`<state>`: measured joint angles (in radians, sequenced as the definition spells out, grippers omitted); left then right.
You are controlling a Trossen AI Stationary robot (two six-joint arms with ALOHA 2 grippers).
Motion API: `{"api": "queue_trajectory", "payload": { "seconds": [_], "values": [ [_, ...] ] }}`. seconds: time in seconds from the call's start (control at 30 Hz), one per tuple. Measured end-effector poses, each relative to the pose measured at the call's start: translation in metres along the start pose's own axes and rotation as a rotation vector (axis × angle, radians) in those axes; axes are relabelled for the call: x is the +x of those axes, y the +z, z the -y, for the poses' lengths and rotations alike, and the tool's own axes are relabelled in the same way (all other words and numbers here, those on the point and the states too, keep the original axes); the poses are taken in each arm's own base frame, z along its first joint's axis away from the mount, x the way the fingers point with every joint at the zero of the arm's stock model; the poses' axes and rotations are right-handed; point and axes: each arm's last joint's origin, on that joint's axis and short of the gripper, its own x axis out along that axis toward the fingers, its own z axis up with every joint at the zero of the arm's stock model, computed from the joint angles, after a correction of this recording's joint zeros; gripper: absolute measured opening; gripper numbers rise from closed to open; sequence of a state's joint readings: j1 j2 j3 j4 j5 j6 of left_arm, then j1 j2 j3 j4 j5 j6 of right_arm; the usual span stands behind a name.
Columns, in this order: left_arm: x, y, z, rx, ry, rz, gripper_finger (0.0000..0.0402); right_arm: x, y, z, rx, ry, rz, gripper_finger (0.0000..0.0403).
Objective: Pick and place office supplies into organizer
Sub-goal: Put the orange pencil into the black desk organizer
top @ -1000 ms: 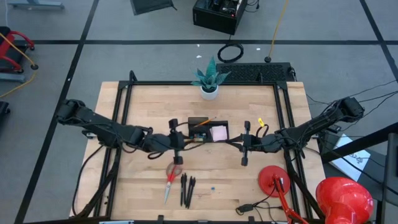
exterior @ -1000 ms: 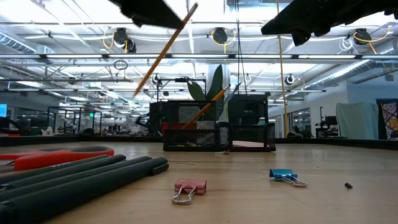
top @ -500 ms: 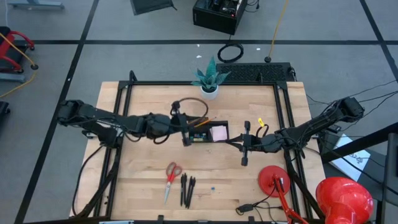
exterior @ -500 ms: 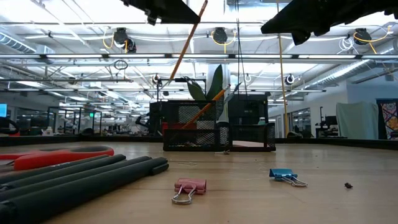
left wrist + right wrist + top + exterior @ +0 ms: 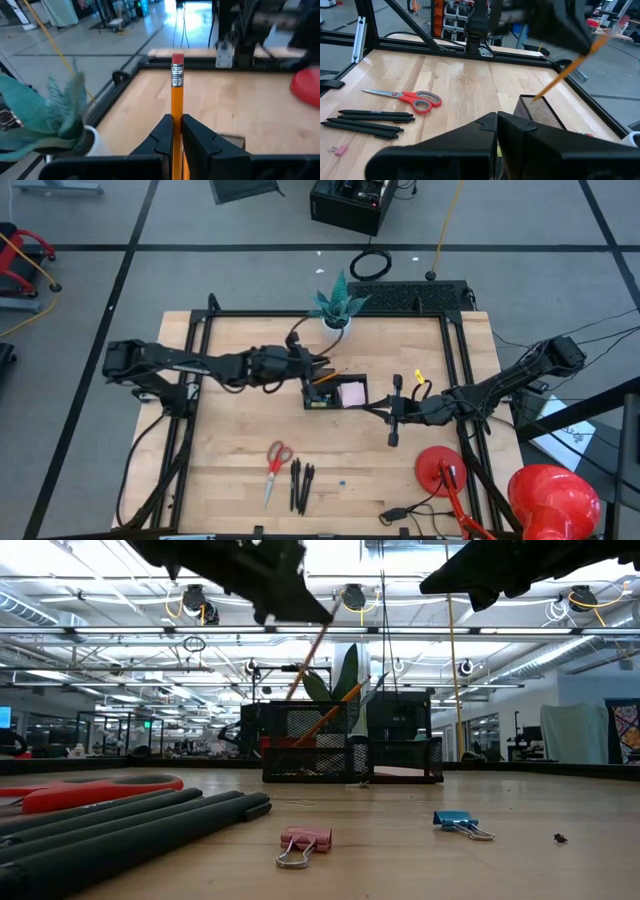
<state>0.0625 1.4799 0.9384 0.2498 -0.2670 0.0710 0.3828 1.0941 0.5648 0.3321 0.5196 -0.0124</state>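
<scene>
My left gripper point(image 5: 316, 368) is shut on an orange pencil point(image 5: 308, 658) above the far left corner of the black mesh organizer point(image 5: 335, 392). The pencil slants down, its tip at the organizer's rim point(image 5: 536, 97). A second orange pencil point(image 5: 338, 703) leans inside the organizer, and the pink sticky-note pad point(image 5: 351, 393) lies in it. Red-handled scissors point(image 5: 275, 465) and four black pens point(image 5: 300, 485) lie flat near the table's near edge. My right gripper point(image 5: 393, 428) hovers shut to the organizer's right. My left gripper pinches the pencil's shaft point(image 5: 177, 112) between its two fingers point(image 5: 162, 135), coming from the table's left. The eraser end point(image 5: 177, 59) sticks out past the fingertips. The pencil is lifted clear of the table and tilted; I cannot tell whether its tip touches the organizer.
A potted plant point(image 5: 337, 310) stands just beyond the organizer at the far edge. A red round-based object point(image 5: 440, 470) sits near the right corner. A pink clip point(image 5: 305, 840) and a blue clip point(image 5: 455, 822) lie on the table, and a yellow tag hangs on the right arm's cable.
My left gripper has carried the pencil from the organizer's left side toward the far edge and right, up to the organizer's far left corner. The pencil has stayed at about the same height and its tip now reaches the organizer's rim. The right arm has kept still.
</scene>
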Motion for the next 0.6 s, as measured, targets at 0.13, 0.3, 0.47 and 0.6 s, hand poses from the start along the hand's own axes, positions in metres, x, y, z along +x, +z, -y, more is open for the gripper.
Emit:
{"api": "queue_trajectory", "payload": {
  "seconds": [0.13,0.3,0.47,0.6],
  "values": [
    [0.016,-0.015,0.002,0.019,0.002,-0.048,0.0030,0.000,0.000,0.000,0.000,0.000,0.001,0.0004],
    [0.028,-0.028,0.002,0.028,0.011,-0.083,0.0030,0.000,0.000,0.000,-0.008,0.000,0.001,0.0004],
    [0.034,-0.034,-0.002,0.013,0.023,-0.102,0.0030,0.000,0.000,0.000,-0.022,0.000,0.004,0.0004],
    [0.034,-0.033,-0.004,-0.013,0.029,-0.100,0.0030,0.000,0.001,0.000,-0.023,0.000,0.007,0.0004]
  ]
}}
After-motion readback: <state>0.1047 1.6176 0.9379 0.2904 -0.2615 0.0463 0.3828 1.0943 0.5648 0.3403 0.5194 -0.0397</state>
